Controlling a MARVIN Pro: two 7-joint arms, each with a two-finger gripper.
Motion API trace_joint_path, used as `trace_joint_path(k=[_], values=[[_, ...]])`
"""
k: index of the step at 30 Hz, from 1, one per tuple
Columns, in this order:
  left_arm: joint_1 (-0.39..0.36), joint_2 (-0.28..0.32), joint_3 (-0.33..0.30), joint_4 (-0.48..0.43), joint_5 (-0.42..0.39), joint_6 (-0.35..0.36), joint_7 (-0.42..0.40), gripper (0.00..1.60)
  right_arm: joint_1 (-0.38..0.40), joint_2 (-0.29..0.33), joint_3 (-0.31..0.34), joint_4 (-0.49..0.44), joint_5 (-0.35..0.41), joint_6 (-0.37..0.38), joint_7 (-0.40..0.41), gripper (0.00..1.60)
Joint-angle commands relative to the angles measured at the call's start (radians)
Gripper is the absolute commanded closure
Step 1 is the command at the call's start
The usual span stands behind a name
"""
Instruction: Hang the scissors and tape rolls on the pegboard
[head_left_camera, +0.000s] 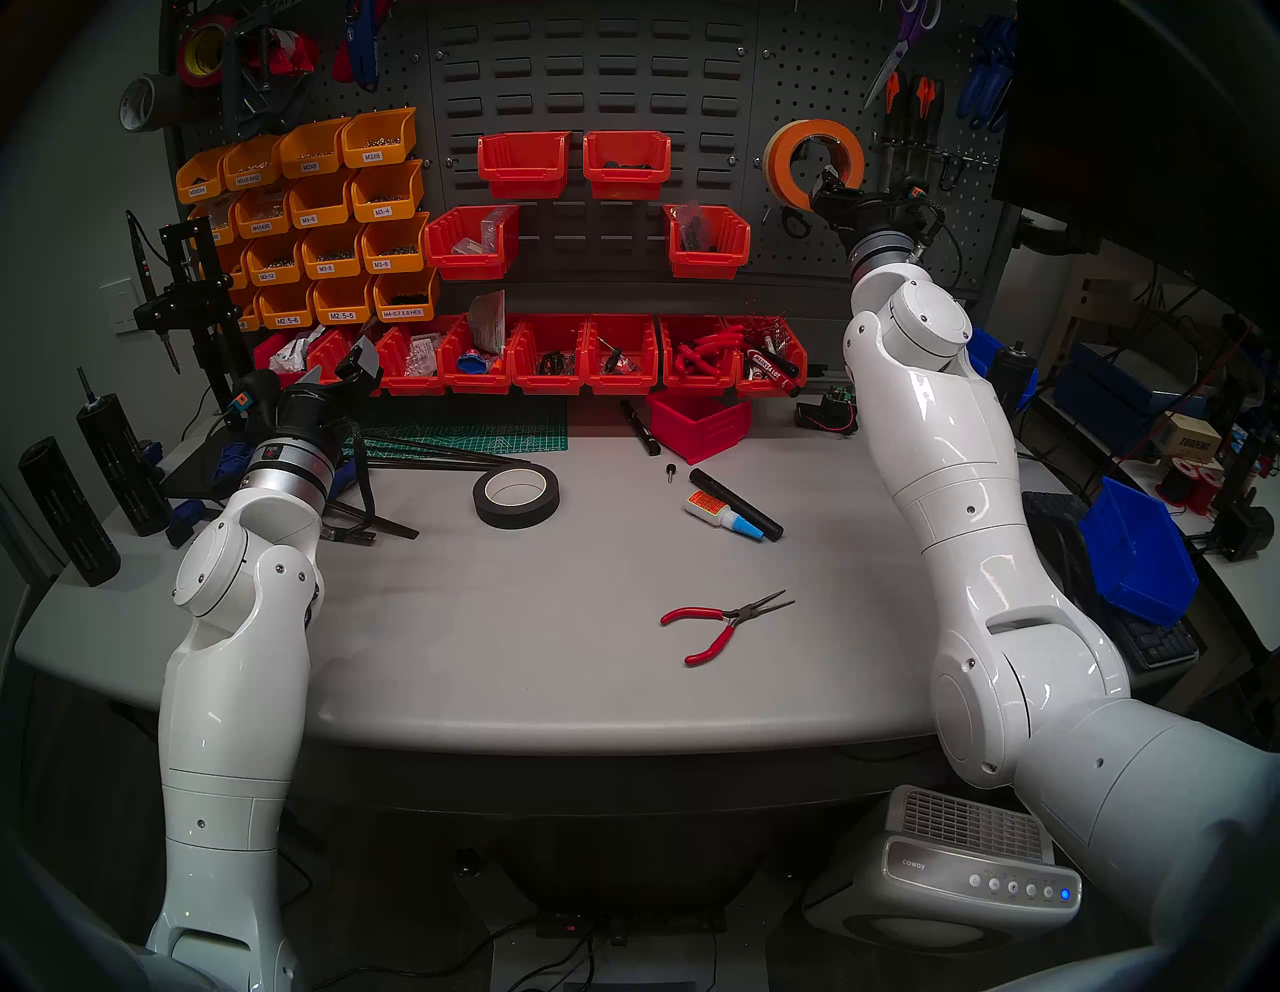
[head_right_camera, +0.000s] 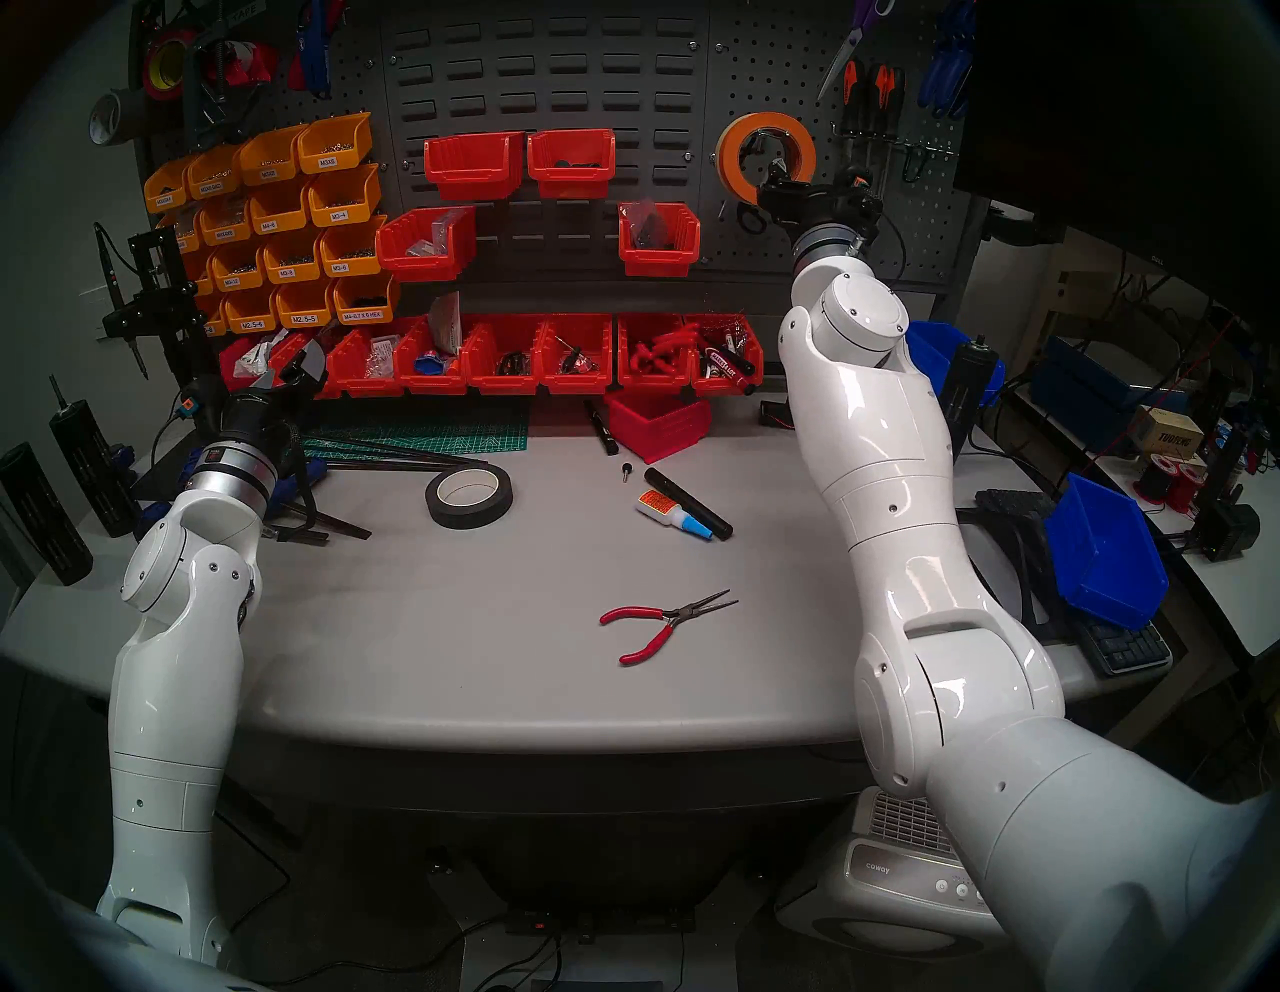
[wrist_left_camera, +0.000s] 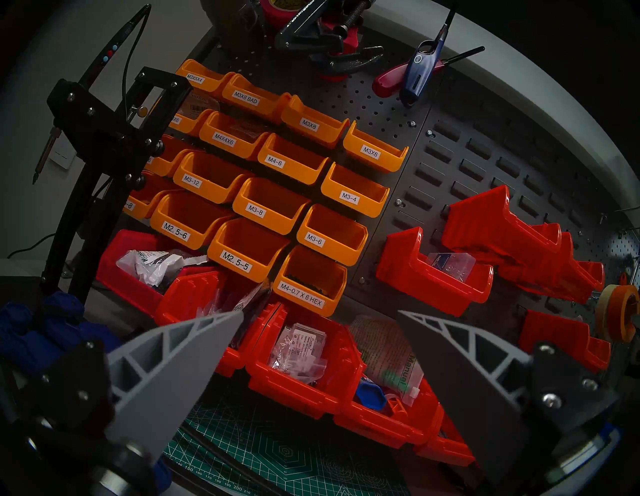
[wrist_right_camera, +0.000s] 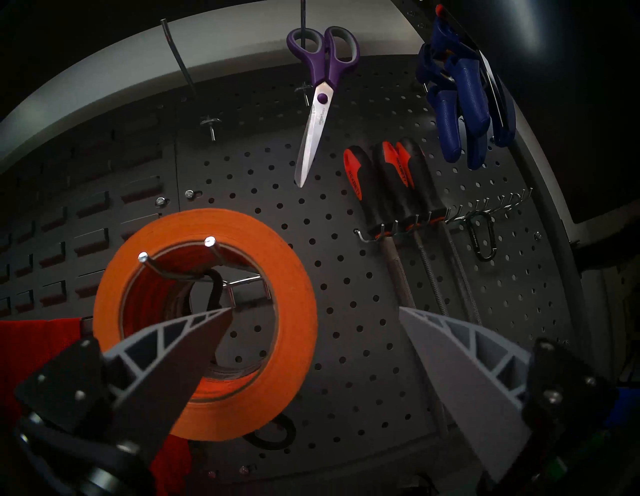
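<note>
The orange tape roll (head_left_camera: 814, 163) (wrist_right_camera: 294, 311) hangs on a two-prong wire hook (wrist_right_camera: 207, 242) on the dark pegboard (wrist_right_camera: 346, 277). A cream roll's edge (head_left_camera: 770, 163) (wrist_left_camera: 605, 304) shows just behind it. A black loop handle of the scissors (wrist_right_camera: 270, 433) (head_left_camera: 795, 223) pokes out under the rolls; the blades are hidden. My right gripper (wrist_right_camera: 313, 311) (head_left_camera: 831, 183) is open and empty right in front of the orange roll, with one finger (wrist_right_camera: 194, 343) across its hole. My left gripper (wrist_left_camera: 320, 313) (head_left_camera: 346, 370) is open and empty, low at the left by the red bins.
Purple scissors (wrist_right_camera: 322, 86), black-and-orange screwdrivers (wrist_right_camera: 391, 180) and blue clamps (wrist_right_camera: 460, 104) hang near the rolls. On the table lie red-handled pliers (head_left_camera: 720, 620), a black tape roll (head_left_camera: 516, 495), a glue bottle (head_left_camera: 720, 516) and a red bin (head_left_camera: 699, 422).
</note>
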Motion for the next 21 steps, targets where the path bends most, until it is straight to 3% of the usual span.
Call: trace_joint_path(k=[1,8,11,21], values=[[-0.032,-0.001,-0.001,-0.026,-0.005,-0.015,-0.007,0.00,-0.021,0.021,-0.003,-0.096,-0.012,0.013,0.001,0.00],[-0.038,0.001,0.006,-0.017,-0.006,-0.010,-0.008,0.00,-0.082,0.041,0.007,-0.200,0.011,0.040,0.039,0.00],[-0.043,0.002,0.011,-0.012,-0.007,-0.010,-0.010,0.00,-0.078,0.048,0.005,-0.196,0.008,0.034,0.058,0.00],[-0.076,0.007,0.033,0.005,-0.009,-0.006,-0.010,0.00,-0.181,0.080,-0.051,-0.320,-0.009,0.017,0.154,0.00]])
